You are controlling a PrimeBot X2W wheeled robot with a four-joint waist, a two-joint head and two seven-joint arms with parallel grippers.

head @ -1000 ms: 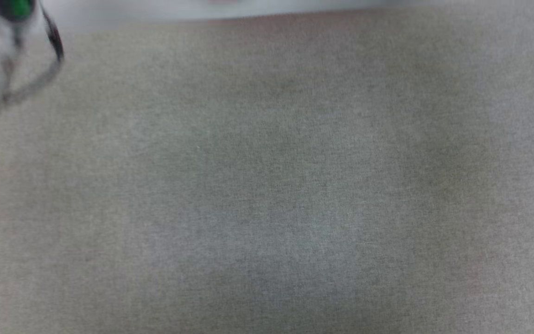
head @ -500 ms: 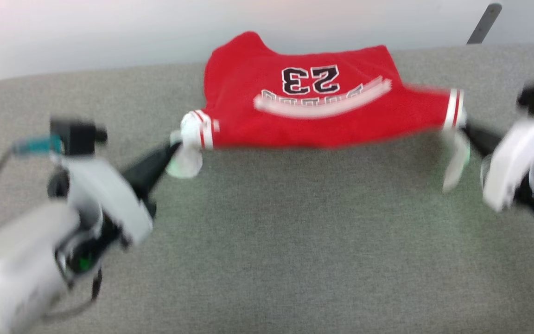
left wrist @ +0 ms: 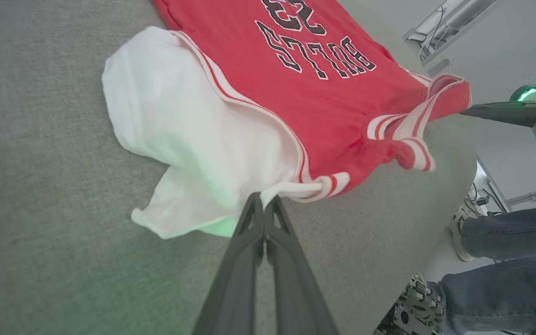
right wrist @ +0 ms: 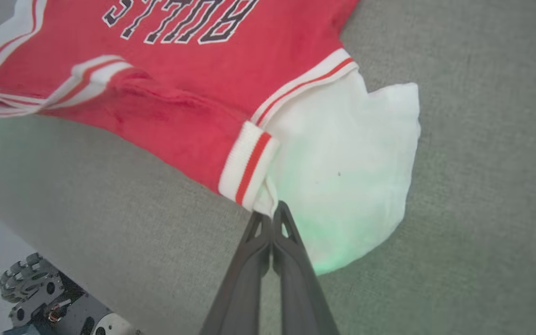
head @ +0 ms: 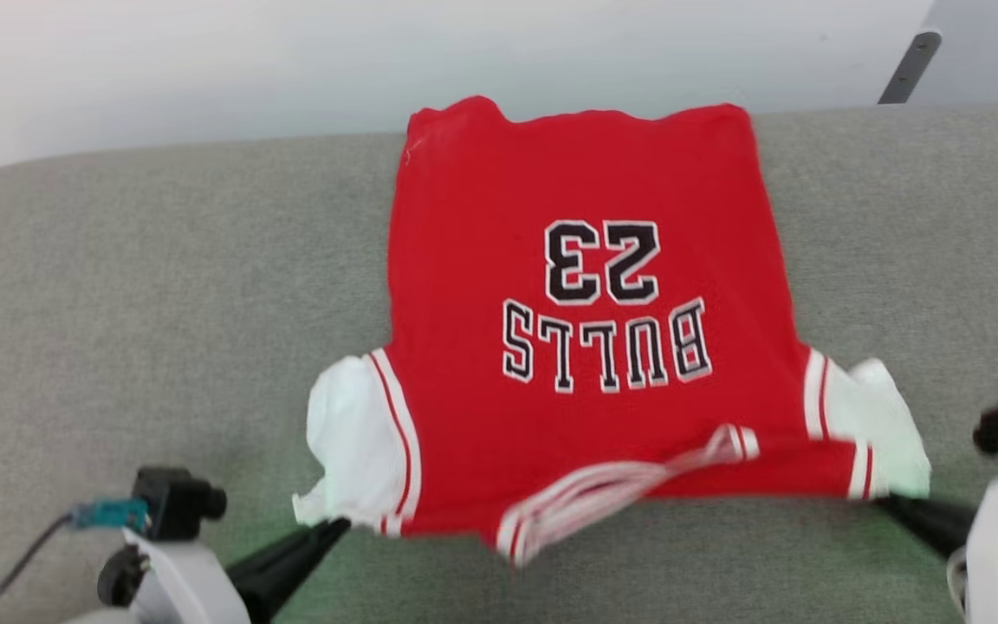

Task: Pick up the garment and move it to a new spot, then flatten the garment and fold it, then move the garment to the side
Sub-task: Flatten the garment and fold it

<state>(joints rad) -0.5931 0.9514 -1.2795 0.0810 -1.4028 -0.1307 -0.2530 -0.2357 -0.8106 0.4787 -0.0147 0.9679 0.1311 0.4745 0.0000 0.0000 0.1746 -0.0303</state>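
The garment (head: 586, 329), red with white sleeves, striped trim, a black "23" and "BULLS" lettering, lies spread on the grey padded table (head: 161, 303), print up and collar end toward me. My left gripper (head: 339, 524) is shut on its near left corner by the white sleeve; the left wrist view shows the fingertips (left wrist: 263, 201) pinching the striped edge of the garment (left wrist: 296, 79). Over on the other side, my right gripper (head: 884, 501) is shut on the near right corner, with cloth of the garment (right wrist: 179, 70) caught at its tip (right wrist: 271, 210). The near hem sags between the two grippers.
The table's far edge runs behind the garment, with a pale wall and a dark slanted bar (head: 904, 56) beyond. A person's legs in jeans (left wrist: 505, 260) stand off the table's side. The robot's wheeled base (right wrist: 30, 284) shows below the table edge.
The head camera has shifted. Half a second ago the garment hung bunched and stretched between both grippers; now it lies spread out on the table, still held at both near corners.
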